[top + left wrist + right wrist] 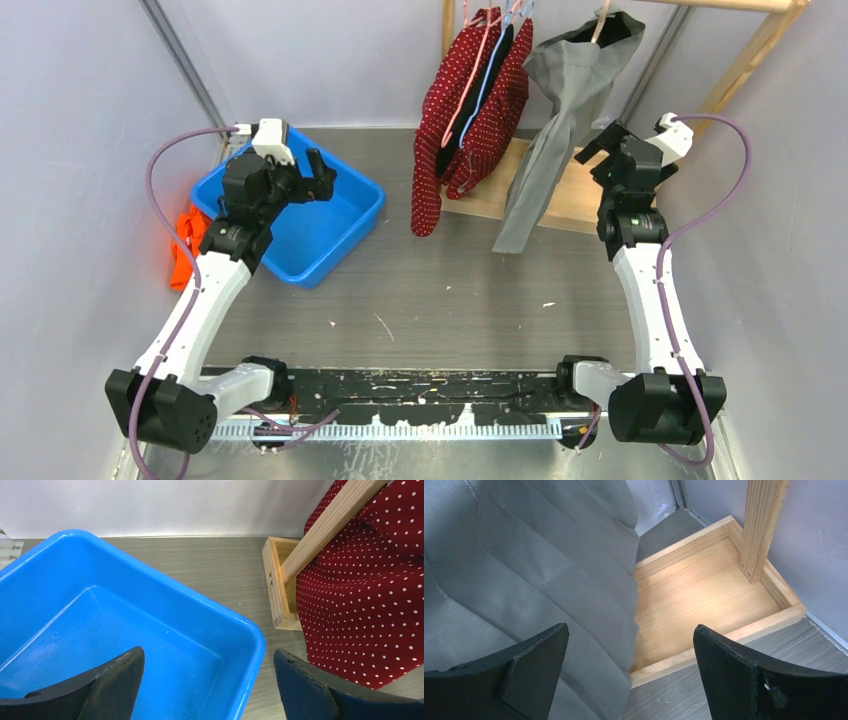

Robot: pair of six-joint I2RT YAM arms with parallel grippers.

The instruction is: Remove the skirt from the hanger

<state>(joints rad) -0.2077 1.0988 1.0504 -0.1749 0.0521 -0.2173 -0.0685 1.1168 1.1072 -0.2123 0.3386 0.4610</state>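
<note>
A grey pleated skirt (pixel 560 110) hangs from a pale wooden hanger (pixel 601 25) on the wooden rack at the back right. It fills the left of the right wrist view (pixel 524 570). My right gripper (pixel 600 143) is open and empty just right of the skirt's middle; in the right wrist view (pixel 630 628) the skirt's edge lies between the fingers without being pinched. My left gripper (pixel 322 175) is open and empty above the blue bin (pixel 345 225), as the left wrist view (pixel 207 652) shows.
A red polka-dot garment (pixel 475 110) hangs on pink and blue hangers left of the skirt, also in the left wrist view (pixel 365 590). The rack's wooden base tray (pixel 704 595) lies below. An orange cloth (pixel 185 245) lies left of the bin.
</note>
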